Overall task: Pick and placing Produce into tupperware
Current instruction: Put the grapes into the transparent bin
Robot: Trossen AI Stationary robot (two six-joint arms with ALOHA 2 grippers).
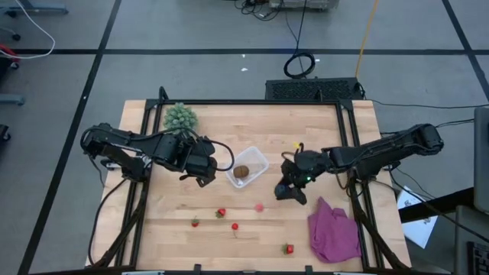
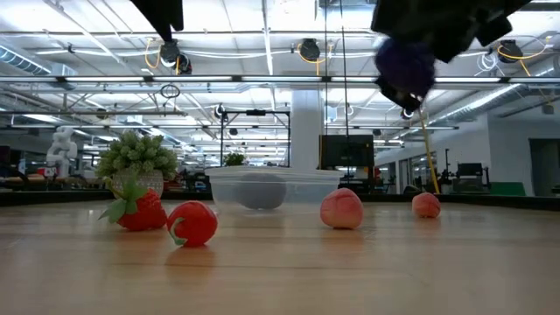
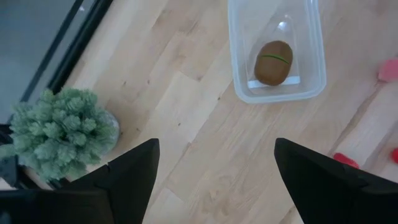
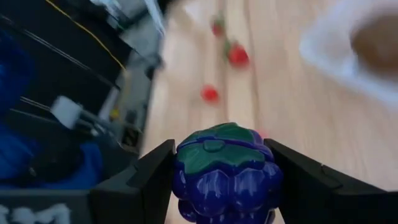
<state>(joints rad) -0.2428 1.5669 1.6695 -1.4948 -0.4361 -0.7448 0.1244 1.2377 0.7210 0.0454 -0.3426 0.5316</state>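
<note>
right hand (image 4: 227, 180) clamped on the purple cluster (image 4: 226, 171), raised off the counter (image 1: 252, 229) just beside the tupperware (image 1: 256, 156); brown round fruit (image 3: 273, 62) lying inside that tub. left hand (image 3: 214, 168) spread wide and empty on the tub's other side; red and pink fruits (image 1: 221, 213) scattered near it.

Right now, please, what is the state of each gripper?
Left gripper: open, holding nothing, near the tupperware.
Right gripper: closed on the purple grape cluster, raised above the table.
</note>
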